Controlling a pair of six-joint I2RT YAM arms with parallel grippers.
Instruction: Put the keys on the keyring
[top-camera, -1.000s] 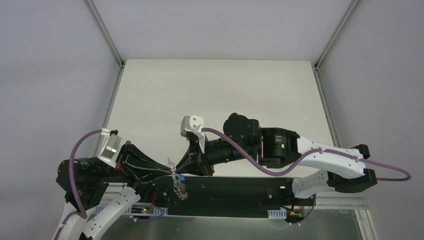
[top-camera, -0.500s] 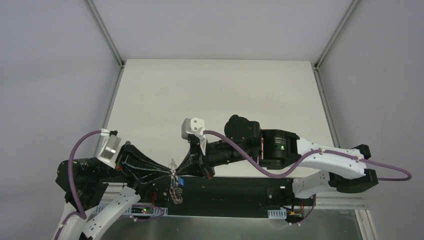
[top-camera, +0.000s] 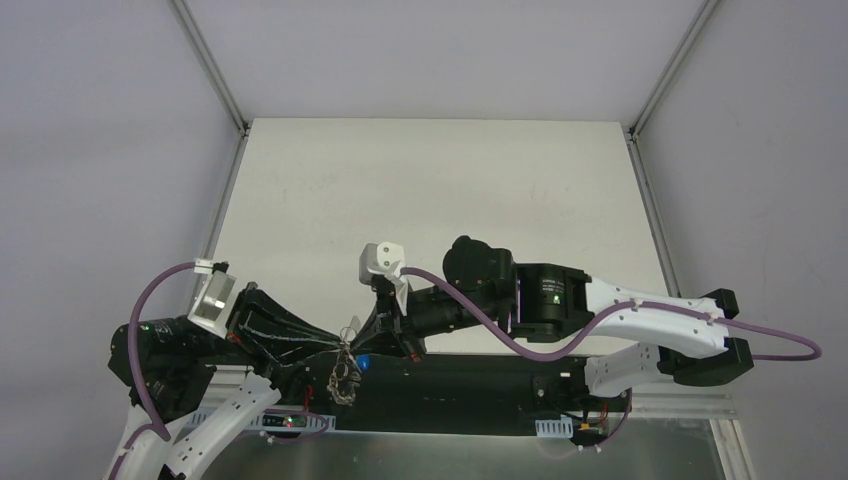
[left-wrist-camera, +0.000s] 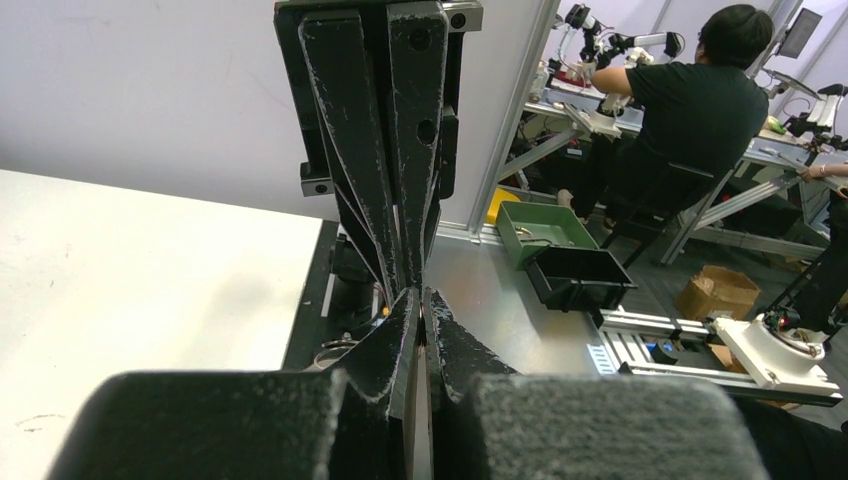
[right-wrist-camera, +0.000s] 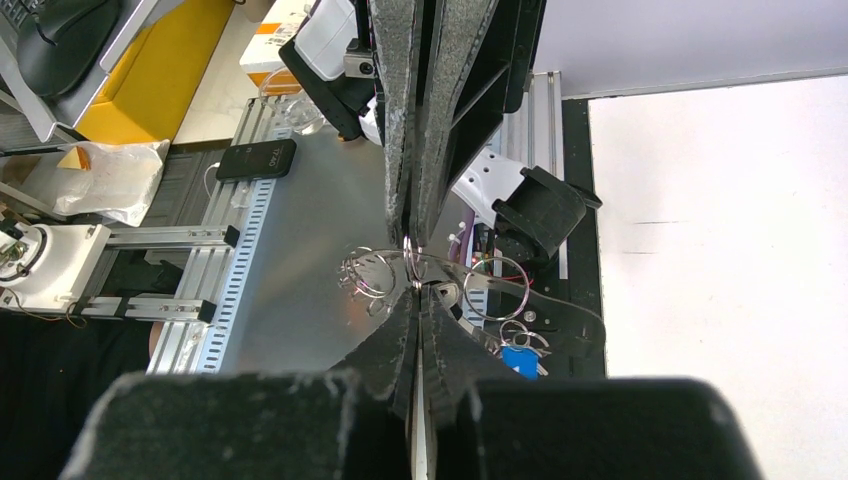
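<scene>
My two grippers meet tip to tip over the black base rail at the table's near edge. The left gripper (top-camera: 338, 346) and the right gripper (top-camera: 355, 343) are both shut on the thin wire keyring (right-wrist-camera: 440, 268). From the keyring hang small rings and silver keys (top-camera: 343, 378). In the right wrist view my right gripper (right-wrist-camera: 416, 290) pinches the wire just below the left fingers (right-wrist-camera: 400, 150). The blue-headed key (right-wrist-camera: 520, 360) hangs on small rings at its right and also shows in the top view (top-camera: 362, 360). In the left wrist view my left gripper (left-wrist-camera: 421, 300) is closed. I cannot make out the black-headed key.
The white table (top-camera: 430, 200) stretches away behind the grippers. The black base rail (top-camera: 470, 385) and a metal plate (right-wrist-camera: 300, 240) lie under the hanging keys. Off the table stand a green bin (left-wrist-camera: 545, 230) and a black bin (left-wrist-camera: 585, 280).
Both gripper tips have barely moved, still joined. The hanging bunch of keys has swung left and now sits more under the left tip.
</scene>
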